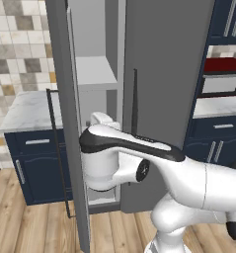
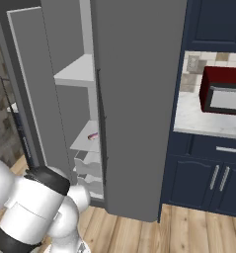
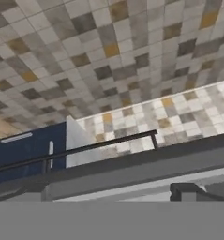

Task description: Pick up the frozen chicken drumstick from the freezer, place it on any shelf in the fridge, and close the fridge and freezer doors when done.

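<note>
**Robot arm beside an open freezer, drumstick not yet in hand**

On the far left, a tiled wall [image 1: 20,44] rises behind a marble-topped bench [image 1: 28,111] with dark blue cabinet fronts below. Next comes the freezer door [image 1: 65,99], a tall grey panel swung open toward the viewer, its long black handle [image 1: 58,153] running down the outer face. Behind it the freezer [image 1: 97,29] shows a white shelf [image 1: 95,71] high up. In the right base view a small pink-purple bar [image 2: 93,136] lies on a lower freezer shelf, with white drawers [image 2: 87,165] beneath.

The robot's white arm [image 1: 134,158] bends across the lower freezer opening and hides much of the inside. The frozen chicken drumstick cannot be made out; it is presumably inside the freezer, behind the arm or the door. Two dark fingertips [image 3: 188,191] of the tool show low in the hand view, which looks past the door's edge and handle toward the tiled wall. The tool's jaws stand wide apart and hold nothing.

To the right, the fridge door [image 1: 164,64] is shut. Further right sit blue cabinets [image 1: 218,143] and a red microwave [image 2: 223,91].

The likely risk is that the arm, working close beside the open door, knocks it or catches the handle. The tool could also close on the pink-purple bar instead.
</note>
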Robot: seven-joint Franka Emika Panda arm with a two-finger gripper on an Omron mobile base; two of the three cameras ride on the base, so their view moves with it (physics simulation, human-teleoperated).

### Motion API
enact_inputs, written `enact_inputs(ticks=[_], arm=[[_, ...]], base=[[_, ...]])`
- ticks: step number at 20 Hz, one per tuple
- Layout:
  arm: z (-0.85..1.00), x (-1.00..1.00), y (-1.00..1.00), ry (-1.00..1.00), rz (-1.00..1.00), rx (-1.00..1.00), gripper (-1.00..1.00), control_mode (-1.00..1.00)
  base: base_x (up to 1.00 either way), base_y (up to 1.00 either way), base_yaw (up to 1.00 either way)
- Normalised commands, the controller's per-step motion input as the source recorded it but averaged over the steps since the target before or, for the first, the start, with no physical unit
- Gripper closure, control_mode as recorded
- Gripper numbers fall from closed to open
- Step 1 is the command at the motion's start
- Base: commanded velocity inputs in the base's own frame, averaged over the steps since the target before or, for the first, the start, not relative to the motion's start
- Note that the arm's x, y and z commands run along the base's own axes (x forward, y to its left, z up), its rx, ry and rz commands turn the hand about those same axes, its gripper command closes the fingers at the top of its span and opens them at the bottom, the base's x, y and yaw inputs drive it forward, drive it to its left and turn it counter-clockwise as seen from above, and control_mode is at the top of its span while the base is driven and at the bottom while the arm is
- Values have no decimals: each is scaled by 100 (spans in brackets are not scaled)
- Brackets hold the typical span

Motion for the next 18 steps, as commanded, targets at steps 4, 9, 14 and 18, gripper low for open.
enact_inputs(ticks=[4,9,14,18], arm=[[0,-13,100,1,-25,-28,-100,-100],[-3,-6,100,-1,-33,-28,-100,-100],[-5,23,100,0,-39,-29,-100,-100],[0,11,100,0,-41,-24,-100,-100]], base=[[0,0,0],[0,0,0],[0,0,0],[0,0,0]])
